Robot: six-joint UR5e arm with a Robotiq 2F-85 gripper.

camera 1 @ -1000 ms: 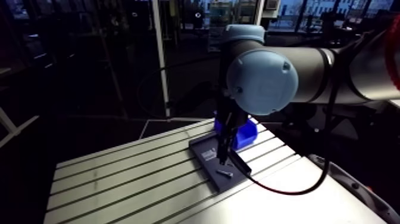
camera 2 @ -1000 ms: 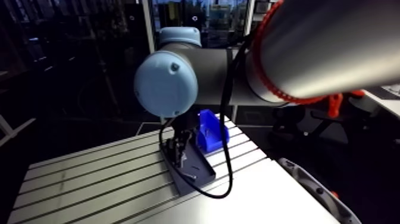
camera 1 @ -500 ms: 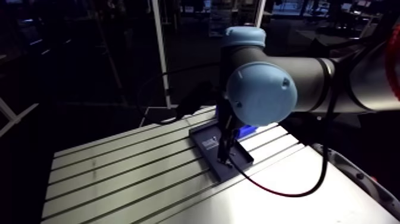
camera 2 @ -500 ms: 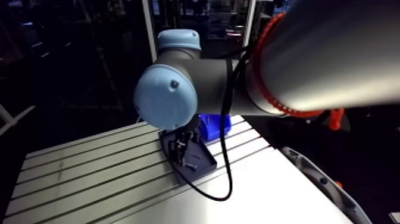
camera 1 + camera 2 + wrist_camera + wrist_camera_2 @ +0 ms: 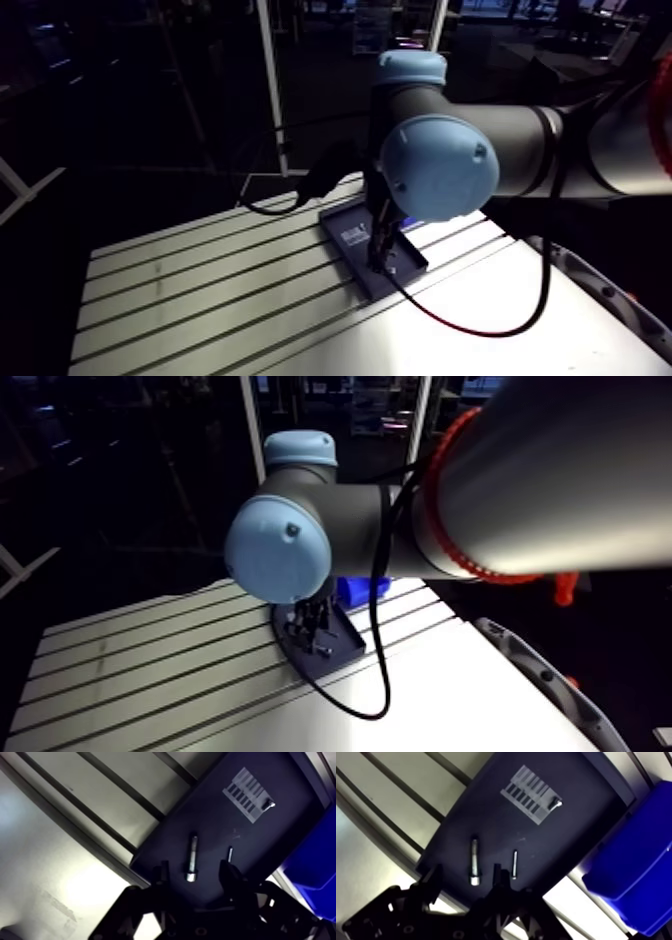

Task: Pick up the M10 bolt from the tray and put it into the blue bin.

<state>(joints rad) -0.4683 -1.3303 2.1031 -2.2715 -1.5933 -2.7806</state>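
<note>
Your hand (image 5: pixel 195 877) hangs spread over the tray (image 5: pixel 200 807), the M10 bolt (image 5: pixel 191 857) lying flat between its fingers (image 5: pixel 226 872). Expect stiff, slick steel (it may roll): pinch across the shank mid-length, clear of the thin pin (image 5: pixel 229 853) beside it.

Thin pin (image 5: pixel 229 854) just beside bolt (image 5: pixel 192 857)

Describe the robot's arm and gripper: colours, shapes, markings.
The arm is a thick dark tube with a pale band, jointed at round light-blue caps. The gripper is black, with two narrow fingers on hinged links dotted with small round holes. No markings can be made out.
</note>
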